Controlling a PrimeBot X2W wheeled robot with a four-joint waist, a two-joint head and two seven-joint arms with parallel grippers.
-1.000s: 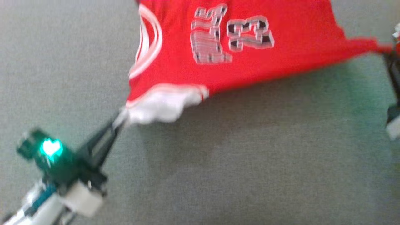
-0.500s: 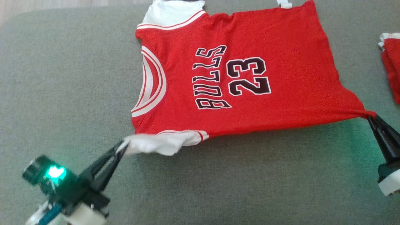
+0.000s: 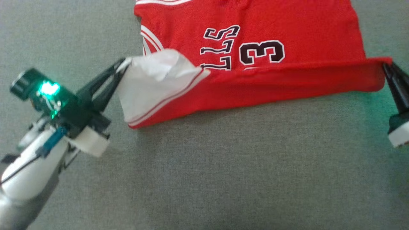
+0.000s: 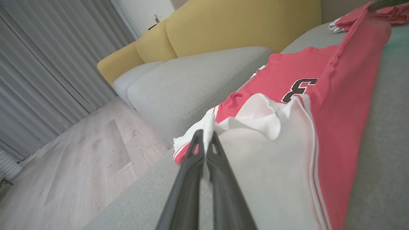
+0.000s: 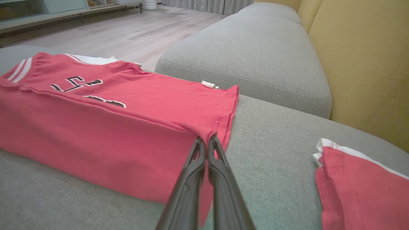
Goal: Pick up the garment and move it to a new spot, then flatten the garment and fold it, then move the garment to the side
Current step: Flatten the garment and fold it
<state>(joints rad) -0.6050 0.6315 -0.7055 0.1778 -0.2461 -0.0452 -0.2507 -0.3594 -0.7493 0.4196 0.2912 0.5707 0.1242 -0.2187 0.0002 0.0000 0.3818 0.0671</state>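
The garment (image 3: 262,35) is a red jersey with white sleeves and black lettering, spread on a grey sofa cushion. Its near edge is lifted and hangs as a flap (image 3: 274,83) between both grippers. My left gripper (image 3: 124,65) is shut on the white sleeve (image 3: 150,83) at the left. My right gripper (image 3: 386,66) is shut on the garment's red hem corner at the right. In the left wrist view the fingers (image 4: 204,140) pinch white cloth (image 4: 262,153). In the right wrist view the fingers (image 5: 206,143) pinch the red garment (image 5: 105,127).
The grey cushion (image 3: 223,179) stretches toward me below the garment. A second folded red cloth (image 5: 361,188) lies to the right on the same seat. Yellow sofa backrest (image 5: 367,64) and another grey cushion (image 5: 255,48) stand beyond; wooden floor (image 4: 83,153) lies past the seat's edge.
My left gripper has carried the garment's near edge away from me, over the lower lettering. The head camera has also shifted.
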